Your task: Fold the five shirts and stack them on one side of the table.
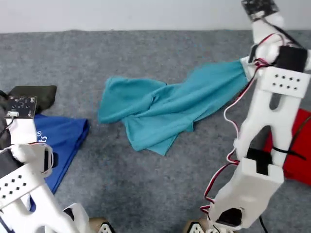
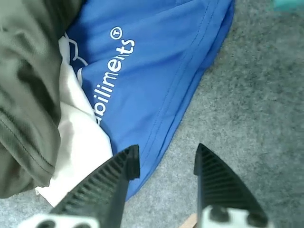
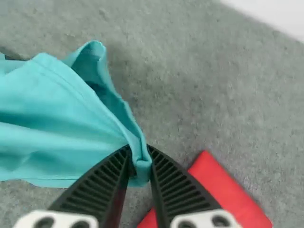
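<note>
teal shirt point(image 1: 165, 109) pinched in right tool point(image 3: 139, 152); left tool point(image 2: 168, 149) apart over blue shirt point(image 2: 156, 61); red shirt point(image 3: 232, 194) beside.

Soft, diffuse light, evenly bright in all three views. Faint shadows edge the teal shirt point(image 3: 57, 123) on the grey carpet point(image 3: 199, 71) (darkest inside its raised fold, upper left of the right wrist frame).
</note>
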Available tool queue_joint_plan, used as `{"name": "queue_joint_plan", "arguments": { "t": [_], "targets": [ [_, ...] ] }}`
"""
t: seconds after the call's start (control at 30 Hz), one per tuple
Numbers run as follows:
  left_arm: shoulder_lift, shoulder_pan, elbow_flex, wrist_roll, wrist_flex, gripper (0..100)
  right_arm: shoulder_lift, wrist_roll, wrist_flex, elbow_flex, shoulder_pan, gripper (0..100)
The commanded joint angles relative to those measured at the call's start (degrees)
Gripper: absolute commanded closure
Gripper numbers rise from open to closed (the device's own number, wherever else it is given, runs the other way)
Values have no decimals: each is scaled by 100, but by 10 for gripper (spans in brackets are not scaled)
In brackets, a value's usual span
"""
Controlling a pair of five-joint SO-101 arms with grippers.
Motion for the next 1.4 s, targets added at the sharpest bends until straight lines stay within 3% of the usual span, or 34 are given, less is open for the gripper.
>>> {"name": "queue_joint_plan", "arguments": {
  "t": [0.0,0.17,0.3,0.5,0.8,1.1,1.37],
  "targets": [
    [-105,387,-22,-18,-70,801,-84,-26,180,-53,84,988],
    [-53,2092,136,9,-229,800,-40,-26,444,-18,84,988],
    [-9,3473,453,492,-730,798,-40,-26,699,-18,84,988],
    [1134,4905,338,527,-993,798,-40,-26,866,-18,119,988],
    [3420,6163,-840,527,-1266,799,-40,-62,866,-18,84,988],
    [5222,6725,-2475,536,-1240,798,-40,-62,875,-18,119,988],
    [6171,7130,-3108,536,-1257,798,-40,-62,875,-18,110,988]
  ]
}}
